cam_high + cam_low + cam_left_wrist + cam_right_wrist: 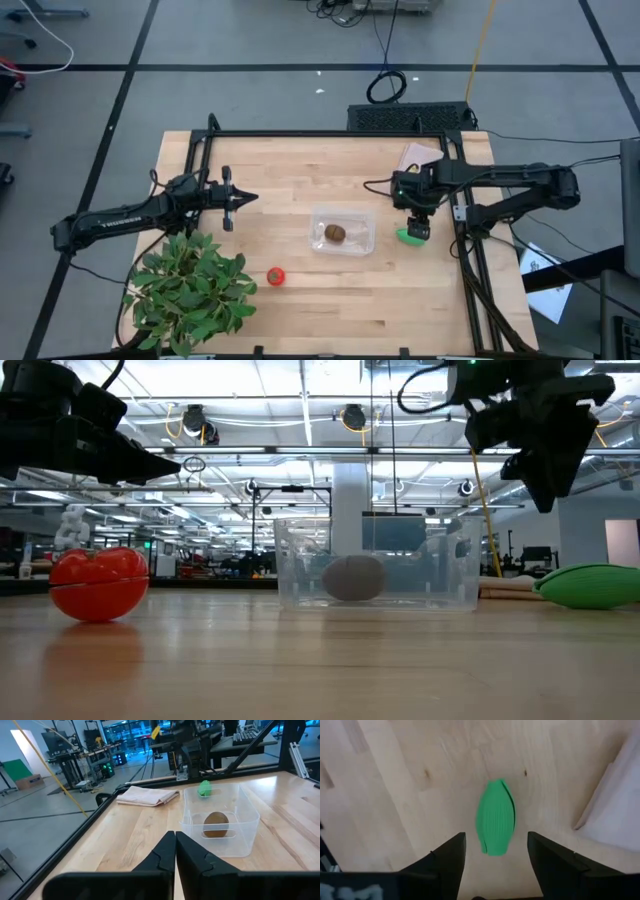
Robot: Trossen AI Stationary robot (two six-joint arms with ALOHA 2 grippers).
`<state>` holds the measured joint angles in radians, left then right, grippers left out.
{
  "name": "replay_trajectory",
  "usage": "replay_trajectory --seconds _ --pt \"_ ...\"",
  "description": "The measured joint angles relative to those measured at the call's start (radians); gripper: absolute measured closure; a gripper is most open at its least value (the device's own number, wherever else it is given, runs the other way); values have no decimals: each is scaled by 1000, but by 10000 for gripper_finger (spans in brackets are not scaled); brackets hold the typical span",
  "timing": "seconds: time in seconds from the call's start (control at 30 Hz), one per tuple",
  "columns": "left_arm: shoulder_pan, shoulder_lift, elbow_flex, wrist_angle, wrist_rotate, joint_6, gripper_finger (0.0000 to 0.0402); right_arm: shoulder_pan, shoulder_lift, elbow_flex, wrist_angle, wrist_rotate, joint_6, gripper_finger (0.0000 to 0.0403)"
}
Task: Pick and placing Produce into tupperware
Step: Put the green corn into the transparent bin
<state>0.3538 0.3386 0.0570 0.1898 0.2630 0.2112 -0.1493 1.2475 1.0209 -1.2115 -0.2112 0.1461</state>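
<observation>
The clear tupperware [343,232] stands on the table's middle with the brown kiwi-like piece [335,233] lying inside it. The green oblong piece [495,823] lies on the table to the tupperware's right. My right gripper [496,851] hangs above it, pointing down, fingers open on either side of it and clear of it. The red tomato-like ball [276,276] rests on the table nearer the front, beside the plant. My left gripper [175,851] is shut and level at the table's left, holding nothing.
A large leafy plant [190,290] fills the near left corner. A pinkish-tan folded cloth [420,156] lies at the far right, behind the right arm. A black metal frame [330,133] runs along the table's far and side edges.
</observation>
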Motion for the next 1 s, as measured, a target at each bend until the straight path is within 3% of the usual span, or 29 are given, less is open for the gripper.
replay_trajectory --seconds 0.63,1.0 --pt "0 0 0 -6 0 5 385 22 40 -17 51 27 57 173" --pt "0 0 0 -6 0 5 385 85 39 -114 111 27 110 174"
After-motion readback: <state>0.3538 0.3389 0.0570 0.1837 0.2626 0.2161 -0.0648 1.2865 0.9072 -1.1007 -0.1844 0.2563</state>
